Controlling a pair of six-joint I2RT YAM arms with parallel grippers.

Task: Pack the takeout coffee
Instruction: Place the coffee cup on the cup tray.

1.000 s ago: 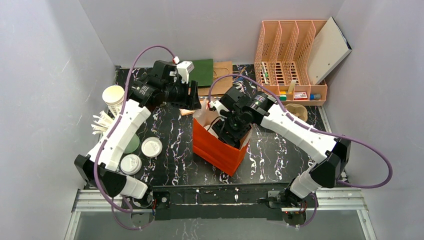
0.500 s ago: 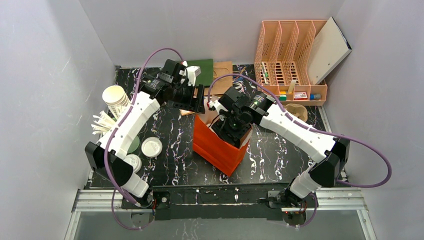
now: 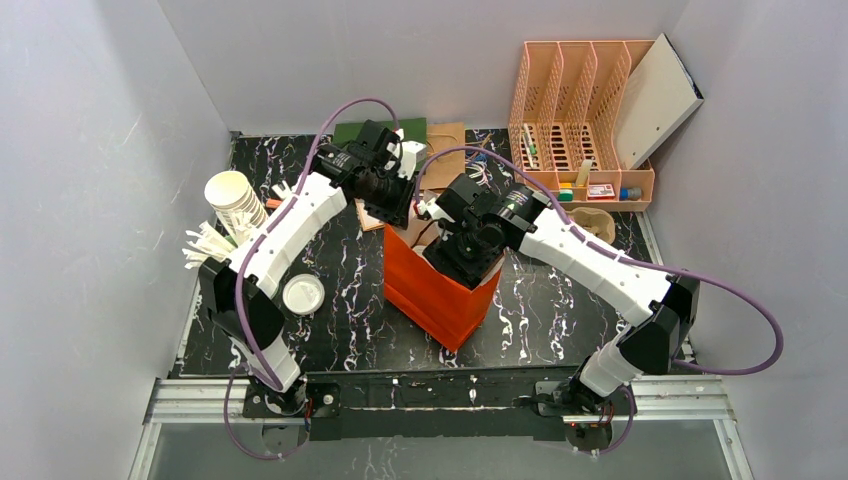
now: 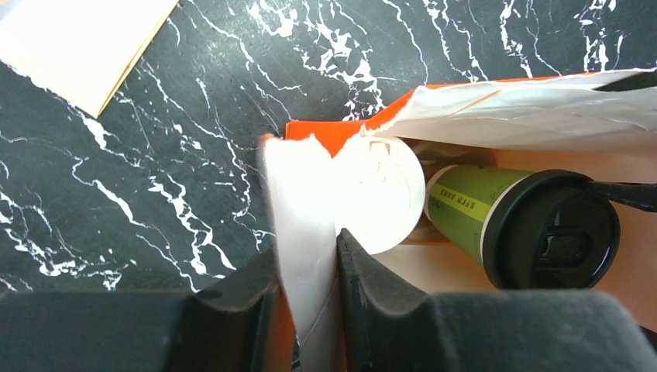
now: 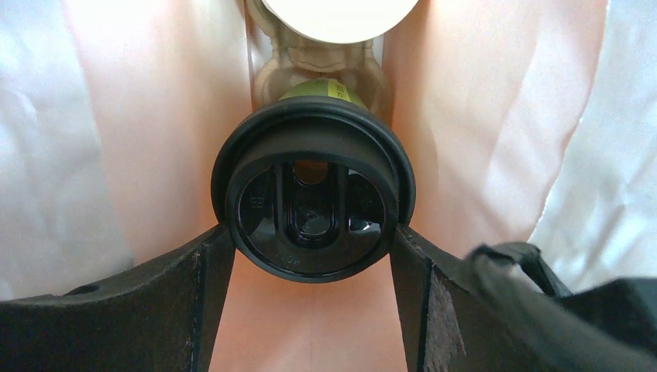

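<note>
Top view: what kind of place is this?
Likely a mock takeaway-coffee counter inside a walled robot cell: stacked paper cups, a loose white lid on the marble-look table, and an orange bag holding a lidded coffee.

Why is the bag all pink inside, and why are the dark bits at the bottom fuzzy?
Right wrist view: light probably glows through the orange bag; the end effector fingers sit too near the lens. Left wrist view: its fingers blur likewise.
</note>
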